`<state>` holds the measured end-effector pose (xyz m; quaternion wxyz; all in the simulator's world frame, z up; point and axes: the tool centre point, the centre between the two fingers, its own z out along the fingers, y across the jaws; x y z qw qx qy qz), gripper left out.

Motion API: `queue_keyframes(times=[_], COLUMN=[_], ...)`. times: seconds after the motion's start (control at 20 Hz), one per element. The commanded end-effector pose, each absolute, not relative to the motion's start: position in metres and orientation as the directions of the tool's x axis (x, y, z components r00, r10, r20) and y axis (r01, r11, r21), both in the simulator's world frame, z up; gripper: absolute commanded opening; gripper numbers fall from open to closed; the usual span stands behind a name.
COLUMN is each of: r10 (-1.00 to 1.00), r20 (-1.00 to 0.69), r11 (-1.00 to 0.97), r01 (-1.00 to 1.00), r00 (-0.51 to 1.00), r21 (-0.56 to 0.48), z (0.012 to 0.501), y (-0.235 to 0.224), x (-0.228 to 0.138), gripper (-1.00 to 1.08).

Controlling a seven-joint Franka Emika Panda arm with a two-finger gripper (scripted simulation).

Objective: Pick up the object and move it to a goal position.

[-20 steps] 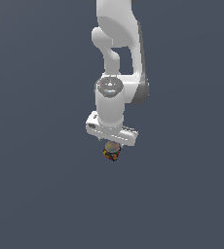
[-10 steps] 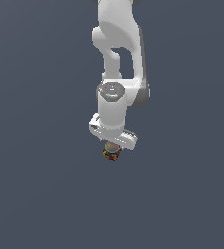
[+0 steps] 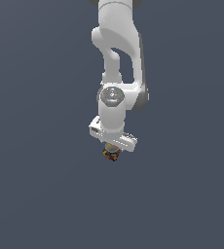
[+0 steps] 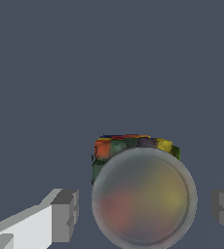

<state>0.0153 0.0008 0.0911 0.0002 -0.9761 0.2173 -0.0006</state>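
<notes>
Item: the object (image 4: pixel 143 194), a small stubby piece with a smooth grey-tan rounded top and a body speckled red, yellow, green and dark.
Location: directly under the hand (image 3: pixel 112 154) in the exterior view, where its speckled lower part (image 3: pixel 111 155) and part of the grey-tan top show below the white crossbar. Whether it rests on a surface cannot be told; the backdrop is plain grey all round.
Hand: spread. In the wrist view the fingers (image 4: pixel 64 215) stand on either side of the object with grey gaps between each pad and the domed top, so no contact is visible. The far finger sits at the picture's edge and is only partly seen.
Width: narrower than the gap between the fingers; it should fit with room to spare.
Stiffness: judged rigid, from the crisp edges and hard outline.
Weight: judged light, given how small it looks under the hand.
Surface: the dome looks glossy and likely slippery; the speckled side wall looks flatter.
Fragility: no sign either way.
Hold point: best taken on the speckled body below the dome, one finger on each opposite side.
Risk: pads closing on the dome's curve could squeeze the piece downward and out.
</notes>
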Motion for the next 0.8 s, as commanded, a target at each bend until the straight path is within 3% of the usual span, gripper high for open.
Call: queue_keyframes(times=[0.0, 0.4, 0.45, 0.75], r10=[-0.426, -0.427, -0.427, -0.427], r20=[0.000, 0.000, 0.000, 0.000], r11=[-0.905, -0.904, -0.904, -0.904], r01=[-0.426, -0.427, -0.427, -0.427], r00=[0.905, 0.904, 0.904, 0.904], r21=[0.000, 0.000, 0.000, 0.000], z=[0.077, 0.058, 0.058, 0.058], y=[0.001, 0.001, 0.001, 0.001], x=[0.014, 0.015, 0.015, 0.015], gripper=[1.00, 1.00, -1.00, -1.00])
